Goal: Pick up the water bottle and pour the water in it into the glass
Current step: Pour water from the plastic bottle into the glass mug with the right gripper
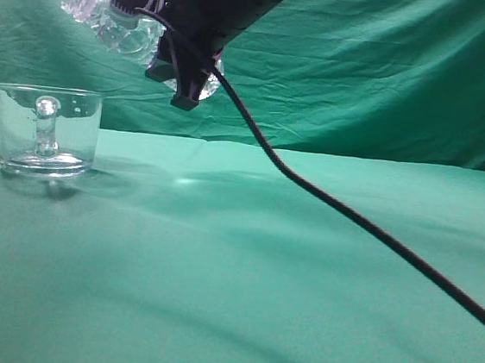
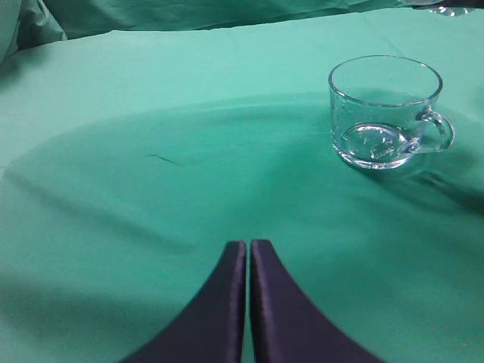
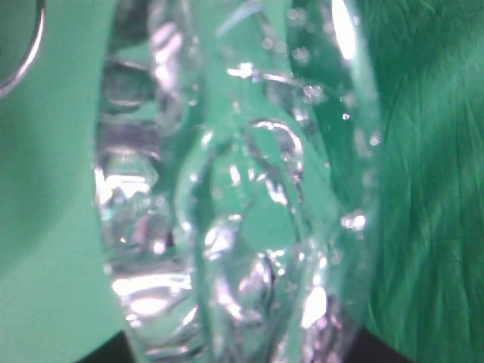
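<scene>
The right gripper [image 1: 184, 80] is up high near the top of the exterior view, above the green cloth [image 1: 302, 274] that covers the table. It is closed around the water bottle [image 1: 112, 20] and holds it in the air. The bottle lies tipped over on its side, and its neck end pokes out to the left past the dark arm. That end is higher than the glass [image 1: 45, 130] and over its right half, not touching it.

In the right wrist view the bottle [image 3: 242, 197] fills almost the whole picture. It is clear and bumpy with shiny spots and small drops on it. I cannot tell how much water is in it.

The glass sits upright on the cloth at the left of the exterior view. Its round handle faces the camera. In the left wrist view the glass [image 2: 384, 112] is at the upper right with its handle pointing right. There is a shiny bit at the bottom of it, but I cannot tell if that is water.

The left gripper [image 2: 249, 246] is up over the cloth, well apart from the glass. Its 2 dark fingers [image 2: 219, 302] are pressed together with nothing in between.

A black cable [image 1: 351, 219] hangs from the right arm down to the right
</scene>
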{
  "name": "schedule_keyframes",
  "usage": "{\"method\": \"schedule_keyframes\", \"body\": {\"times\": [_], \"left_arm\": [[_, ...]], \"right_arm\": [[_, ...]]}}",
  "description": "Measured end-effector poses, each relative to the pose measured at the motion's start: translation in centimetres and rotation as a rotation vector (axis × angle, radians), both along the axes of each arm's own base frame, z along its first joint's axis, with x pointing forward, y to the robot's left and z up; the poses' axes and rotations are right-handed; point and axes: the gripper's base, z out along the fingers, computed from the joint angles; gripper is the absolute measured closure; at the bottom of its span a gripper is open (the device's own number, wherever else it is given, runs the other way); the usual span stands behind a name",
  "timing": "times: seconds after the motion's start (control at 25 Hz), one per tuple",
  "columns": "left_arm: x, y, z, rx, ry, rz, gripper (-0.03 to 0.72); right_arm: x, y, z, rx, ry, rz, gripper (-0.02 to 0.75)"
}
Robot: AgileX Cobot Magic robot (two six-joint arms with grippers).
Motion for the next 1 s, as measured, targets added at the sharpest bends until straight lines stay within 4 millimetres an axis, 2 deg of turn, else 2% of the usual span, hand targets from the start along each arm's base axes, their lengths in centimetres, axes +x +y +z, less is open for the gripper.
{"method": "schedule_keyframes", "body": {"times": [0.44,1.0], "left_arm": [[0.0,0.0,0.0,0.0,0.0,0.0,0.688],[0.0,0.0,0.0,0.0,0.0,0.0,0.688]], "right_arm": [[1.0,-1.2,0.0,-0.005,-0.006,-0.027,0.514],[1.3,-1.5,0.2,-0.048,-0.06,-0.004,0.514]]}}
